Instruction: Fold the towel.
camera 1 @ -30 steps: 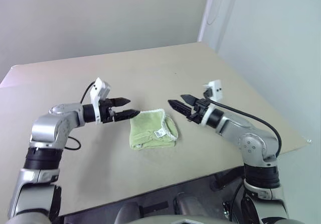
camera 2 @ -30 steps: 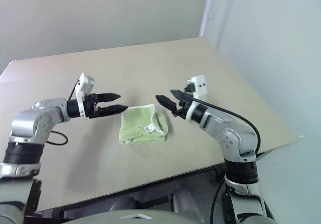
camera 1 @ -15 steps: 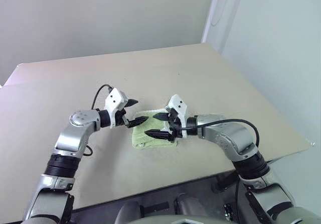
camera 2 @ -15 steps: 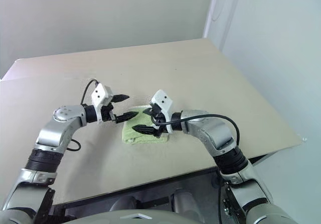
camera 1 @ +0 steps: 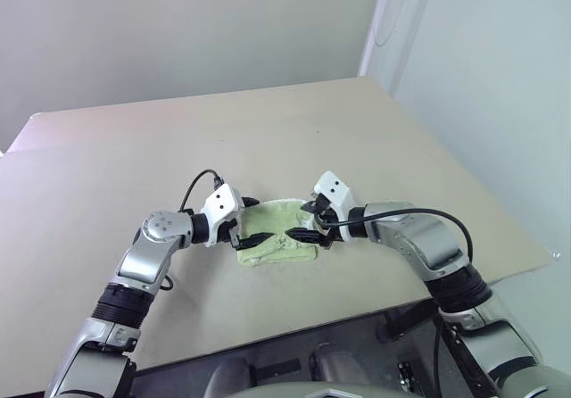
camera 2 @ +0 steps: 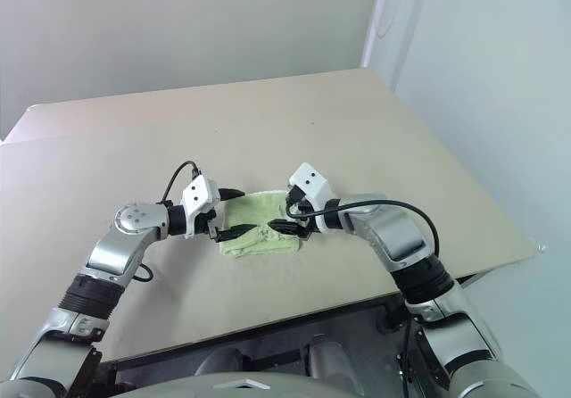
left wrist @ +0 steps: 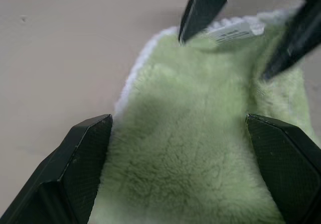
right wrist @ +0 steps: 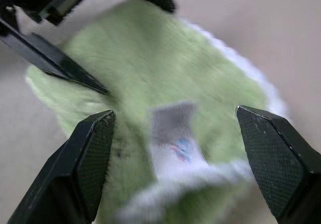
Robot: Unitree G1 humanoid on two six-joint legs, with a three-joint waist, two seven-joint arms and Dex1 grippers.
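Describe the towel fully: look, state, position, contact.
The towel is pale lime-green terry with white stitched edging and a small white tag. It lies folded into a small bundle on the tan table, near its front edge. Both end effectors, left and right, are open over it from opposite sides; contact cannot be confirmed.

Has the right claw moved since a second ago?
Yes. The right claw has swung in and down over the towel, where it earlier hovered beside the towel's right edge.
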